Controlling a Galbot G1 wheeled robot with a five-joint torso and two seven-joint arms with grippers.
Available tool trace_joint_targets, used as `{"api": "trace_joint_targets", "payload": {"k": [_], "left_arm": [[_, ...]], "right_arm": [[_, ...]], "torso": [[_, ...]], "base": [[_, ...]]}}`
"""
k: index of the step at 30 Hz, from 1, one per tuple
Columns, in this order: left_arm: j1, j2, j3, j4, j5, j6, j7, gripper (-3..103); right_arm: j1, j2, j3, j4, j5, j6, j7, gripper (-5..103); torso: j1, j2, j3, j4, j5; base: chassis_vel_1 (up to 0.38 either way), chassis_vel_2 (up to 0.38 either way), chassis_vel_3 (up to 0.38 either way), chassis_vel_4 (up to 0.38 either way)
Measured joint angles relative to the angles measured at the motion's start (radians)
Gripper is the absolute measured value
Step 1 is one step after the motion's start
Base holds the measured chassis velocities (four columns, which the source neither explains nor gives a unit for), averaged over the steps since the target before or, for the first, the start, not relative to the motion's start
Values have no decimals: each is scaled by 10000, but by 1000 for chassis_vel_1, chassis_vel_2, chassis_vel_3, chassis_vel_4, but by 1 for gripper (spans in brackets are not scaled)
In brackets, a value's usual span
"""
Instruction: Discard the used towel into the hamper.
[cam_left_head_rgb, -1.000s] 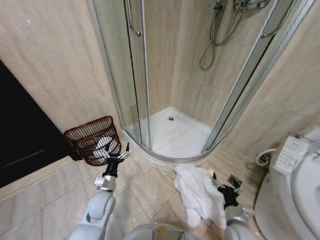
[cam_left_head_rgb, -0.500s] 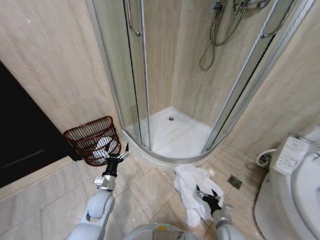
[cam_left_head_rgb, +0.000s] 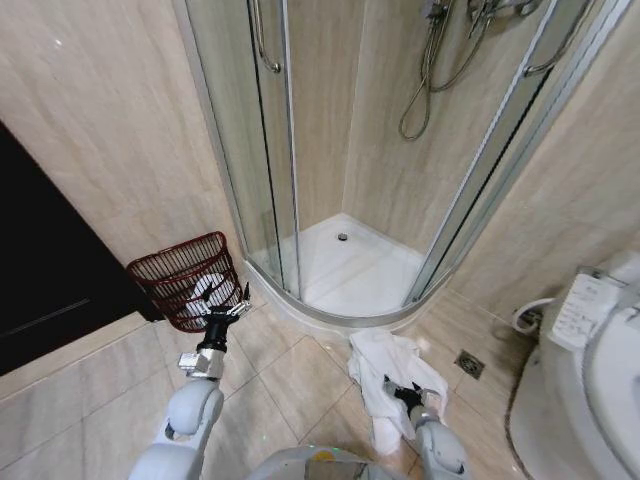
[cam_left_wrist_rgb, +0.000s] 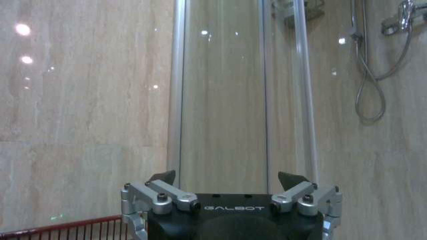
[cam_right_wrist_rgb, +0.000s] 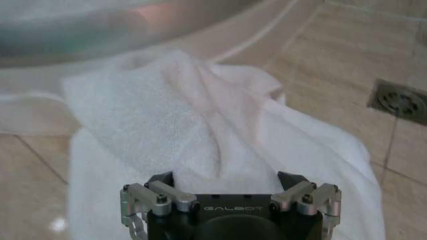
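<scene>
Right hand (cam_left_head_rgb: 404, 390): fingers spread, just above the white towel (cam_left_head_rgb: 385, 385), gripping nothing.
Towel: crumpled on the floor tiles beside the shower tray (cam_left_head_rgb: 350, 270).
Left hand (cam_left_head_rgb: 225, 313): open, by the hamper (cam_left_head_rgb: 180, 275).
Hamper: against the wall.

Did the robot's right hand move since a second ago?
Yes. The right gripper has slid toward the robot's left, away from the floor drain, and now sits open over the white towel.
</scene>
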Motion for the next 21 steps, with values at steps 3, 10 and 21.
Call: {"api": "trace_joint_targets", "payload": {"k": [3,10,21], "left_arm": [[-36,29,-9,0,-18,12,12,100],[-77,38,-12,59,26,35,42,100],[-146,2,12,99,134,64,94,100]], "right_arm": [[299,-110,196,-602,1,-28,-270,100],[967,-359,552,-1787,-75,493,-1095,100],[1486,-435,733,-2558,30,752,-1529,100]], "torso": [[0,1,0,-1,-1],[0,2,2,0,-1],[0,3,2,-1,-1]], "base": [[0,0,0,0],[0,0,0,0],[0,0,0,0]]}}
